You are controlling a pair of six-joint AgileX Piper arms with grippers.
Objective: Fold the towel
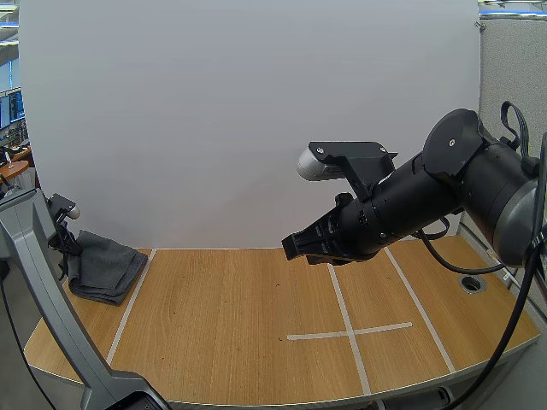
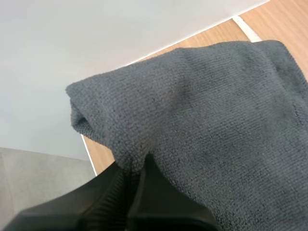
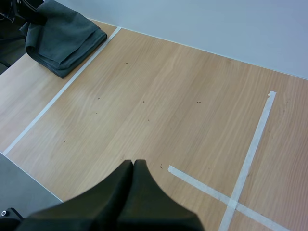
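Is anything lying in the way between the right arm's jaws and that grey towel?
Nothing visible. Between the right jaws and the towel lies only bare table, crossed by a white tape line. The left jaws pinch the towel's edge.

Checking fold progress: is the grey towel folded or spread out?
Folded: the dark grey terry towel lies in stacked layers at the wooden table's far left corner, an edge pinched by the left gripper.

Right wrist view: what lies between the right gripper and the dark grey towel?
Right wrist view: only bare wooden table, crossed by one white tape strip, separates right gripper from dark grey towel.
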